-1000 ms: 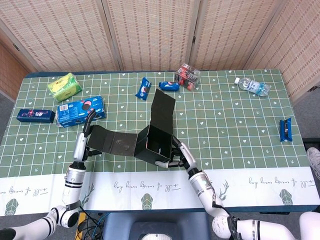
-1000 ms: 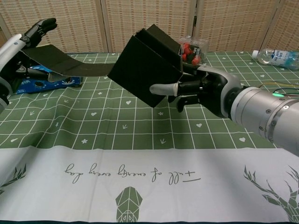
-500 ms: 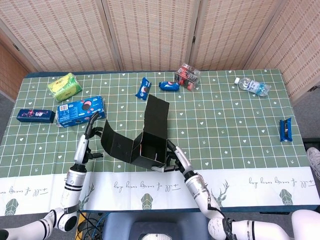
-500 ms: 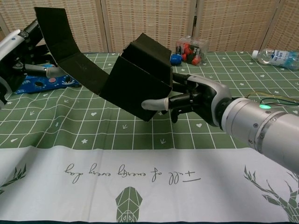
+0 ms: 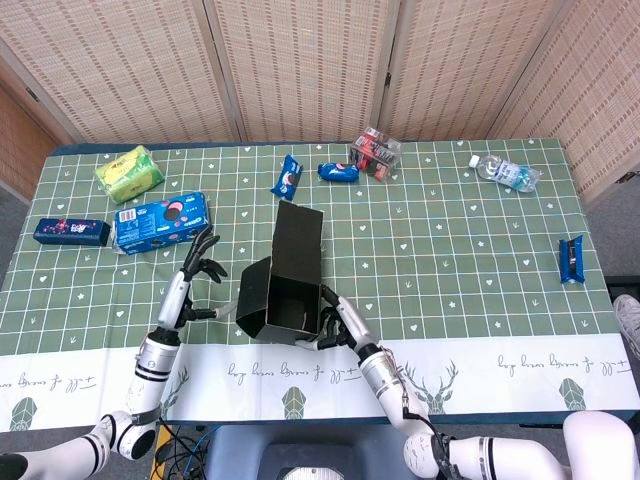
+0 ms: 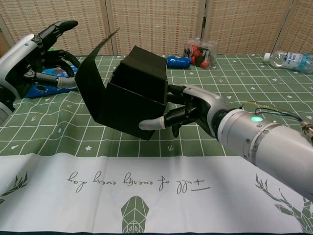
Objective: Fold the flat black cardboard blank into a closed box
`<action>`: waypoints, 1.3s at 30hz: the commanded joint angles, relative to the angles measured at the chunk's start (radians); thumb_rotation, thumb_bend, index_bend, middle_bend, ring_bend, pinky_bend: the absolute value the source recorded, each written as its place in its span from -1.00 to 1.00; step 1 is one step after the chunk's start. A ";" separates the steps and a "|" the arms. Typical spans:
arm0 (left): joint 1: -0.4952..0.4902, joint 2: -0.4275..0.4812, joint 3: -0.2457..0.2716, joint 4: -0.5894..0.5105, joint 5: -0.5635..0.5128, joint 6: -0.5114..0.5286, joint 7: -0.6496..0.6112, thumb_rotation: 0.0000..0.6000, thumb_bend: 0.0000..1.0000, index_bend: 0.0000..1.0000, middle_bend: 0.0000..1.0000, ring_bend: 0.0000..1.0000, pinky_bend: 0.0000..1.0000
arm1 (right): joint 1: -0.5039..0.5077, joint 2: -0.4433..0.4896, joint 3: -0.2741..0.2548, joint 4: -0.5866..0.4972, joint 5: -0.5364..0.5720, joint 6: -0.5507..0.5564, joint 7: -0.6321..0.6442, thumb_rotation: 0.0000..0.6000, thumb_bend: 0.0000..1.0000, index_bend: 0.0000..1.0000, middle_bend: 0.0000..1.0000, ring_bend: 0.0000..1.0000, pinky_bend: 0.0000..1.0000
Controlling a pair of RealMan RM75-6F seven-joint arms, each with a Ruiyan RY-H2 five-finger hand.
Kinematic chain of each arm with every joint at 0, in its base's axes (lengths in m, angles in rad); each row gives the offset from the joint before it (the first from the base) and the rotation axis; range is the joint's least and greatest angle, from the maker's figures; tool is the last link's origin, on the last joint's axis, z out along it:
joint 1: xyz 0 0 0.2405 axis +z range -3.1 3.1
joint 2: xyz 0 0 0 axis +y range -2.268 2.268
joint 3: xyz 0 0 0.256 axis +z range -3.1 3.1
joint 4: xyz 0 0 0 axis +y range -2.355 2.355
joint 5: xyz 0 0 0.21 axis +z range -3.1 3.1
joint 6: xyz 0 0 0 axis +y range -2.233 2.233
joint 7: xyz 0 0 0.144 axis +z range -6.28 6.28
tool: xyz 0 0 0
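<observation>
The black cardboard box (image 5: pixel 296 243) (image 6: pixel 140 84) is partly folded, tilted, and lifted near the table's front edge. Its open mouth faces up in the head view. A long top flap stands up at the back, and a side flap (image 5: pixel 251 296) (image 6: pixel 93 85) stands upright on the left. My right hand (image 5: pixel 337 320) (image 6: pixel 190 108) grips the box's right side, thumb on the near face and fingers on the wall. My left hand (image 5: pixel 196 266) (image 6: pixel 43 51) hovers with fingers spread just left of the side flap and holds nothing.
A blue cookie box (image 5: pixel 160 222) (image 6: pixel 39 84) lies behind my left hand. A green pack (image 5: pixel 128 172), blue snack packs (image 5: pixel 287 176), a clear tub (image 5: pixel 375 152) (image 6: pixel 201 51) and a bottle (image 5: pixel 505 172) (image 6: pixel 291 61) sit at the back. A blue bar (image 5: pixel 571 258) lies far right.
The left flap swung up from lying flat to standing against the box. The box shifted left and toward the front edge. My left hand let go of the flap and spread.
</observation>
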 commanded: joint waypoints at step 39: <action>-0.104 -0.253 0.212 0.706 0.204 0.184 -0.135 1.00 -0.69 -0.11 -0.39 0.06 0.13 | 0.078 0.033 -0.037 0.081 0.104 -0.083 -0.148 1.00 -0.03 -0.33 -0.11 0.22 0.33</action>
